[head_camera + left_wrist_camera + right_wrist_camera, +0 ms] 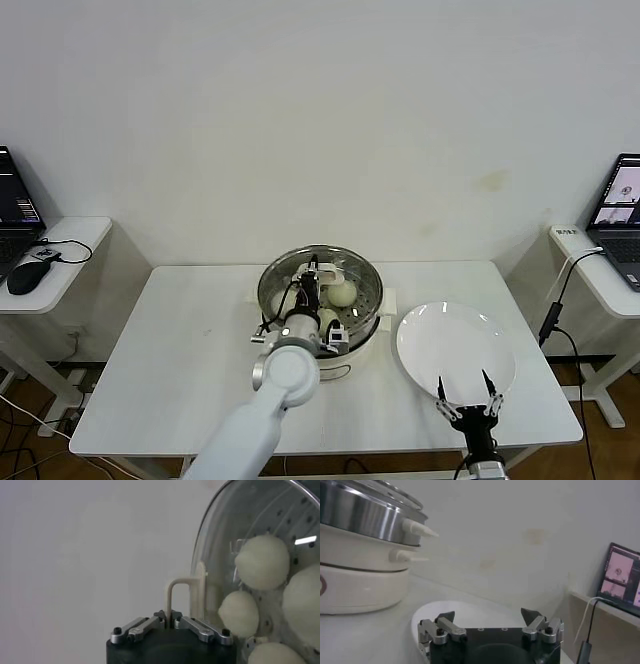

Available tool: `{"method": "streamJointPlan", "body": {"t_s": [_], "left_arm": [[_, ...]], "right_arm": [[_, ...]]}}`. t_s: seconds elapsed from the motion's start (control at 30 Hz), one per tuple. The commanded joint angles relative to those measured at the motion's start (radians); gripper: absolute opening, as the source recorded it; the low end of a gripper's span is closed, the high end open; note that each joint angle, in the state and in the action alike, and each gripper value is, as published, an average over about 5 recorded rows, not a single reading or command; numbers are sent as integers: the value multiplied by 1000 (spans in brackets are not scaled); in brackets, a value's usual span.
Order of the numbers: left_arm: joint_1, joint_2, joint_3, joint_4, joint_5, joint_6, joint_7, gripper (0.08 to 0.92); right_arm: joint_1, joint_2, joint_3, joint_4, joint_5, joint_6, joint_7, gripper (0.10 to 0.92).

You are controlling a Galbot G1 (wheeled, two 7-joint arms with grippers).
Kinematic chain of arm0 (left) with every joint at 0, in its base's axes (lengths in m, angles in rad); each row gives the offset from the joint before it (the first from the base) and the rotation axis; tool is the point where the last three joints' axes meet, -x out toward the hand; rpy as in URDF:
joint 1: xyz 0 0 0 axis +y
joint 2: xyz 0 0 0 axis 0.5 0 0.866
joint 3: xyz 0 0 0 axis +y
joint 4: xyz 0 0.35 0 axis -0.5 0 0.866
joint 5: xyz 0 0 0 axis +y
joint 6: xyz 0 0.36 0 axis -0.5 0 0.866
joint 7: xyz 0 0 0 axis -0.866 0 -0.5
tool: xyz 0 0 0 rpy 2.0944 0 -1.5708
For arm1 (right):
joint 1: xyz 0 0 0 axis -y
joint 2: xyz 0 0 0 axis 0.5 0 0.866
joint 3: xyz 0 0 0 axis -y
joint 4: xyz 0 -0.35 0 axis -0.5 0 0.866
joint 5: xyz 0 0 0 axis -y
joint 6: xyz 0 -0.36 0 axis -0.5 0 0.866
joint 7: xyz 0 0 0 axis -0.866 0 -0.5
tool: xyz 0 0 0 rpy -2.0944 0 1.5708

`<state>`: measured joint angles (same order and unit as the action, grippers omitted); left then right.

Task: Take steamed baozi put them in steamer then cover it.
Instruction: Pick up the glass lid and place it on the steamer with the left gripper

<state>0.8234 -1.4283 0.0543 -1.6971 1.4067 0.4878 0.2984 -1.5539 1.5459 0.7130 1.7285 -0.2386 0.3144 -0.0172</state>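
The left tool [312,290] reaches over the steamer [368,285] at bench centre, clenched on the glass cover's [240,525] bar handle [181,592]. Its wrist view shows baozi [262,561] under the glass. The right tool [467,390] hangs released above the white plate [455,345].

You face a plain white wall [320,120], faintly stained at 2 o'clock. A white table [180,340] fills the centre. At 9 o'clock, a white side desk [60,250] carries a laptop [15,215] and a black mouse [27,277]. At 3 o'clock, a second desk [600,270] holds another open laptop [620,205]. Cables [40,425] trail on the floor at 8 o'clock.
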Motion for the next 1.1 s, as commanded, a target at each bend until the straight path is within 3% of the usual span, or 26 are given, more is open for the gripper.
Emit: {"method": "streamJointPlan", "body": {"t_s": [0.03, 0.73, 0.83, 1.1], "left_arm": [[4, -21, 5, 18, 21, -4, -2, 134], [18, -32, -11, 22, 19, -24, -23, 136], [32, -21, -9, -18, 13, -23, -21, 182], [164, 68, -17, -229, -29, -28, -28, 415]], "right_arm": [[-1, 1, -2, -1, -2, 1, 0, 823], [-6, 1, -13, 0, -8, 1, -4, 823], [-6, 1, -14, -1, -10, 1, -5, 823], [-10, -1, -13, 0, -12, 1, -5, 822]]}}
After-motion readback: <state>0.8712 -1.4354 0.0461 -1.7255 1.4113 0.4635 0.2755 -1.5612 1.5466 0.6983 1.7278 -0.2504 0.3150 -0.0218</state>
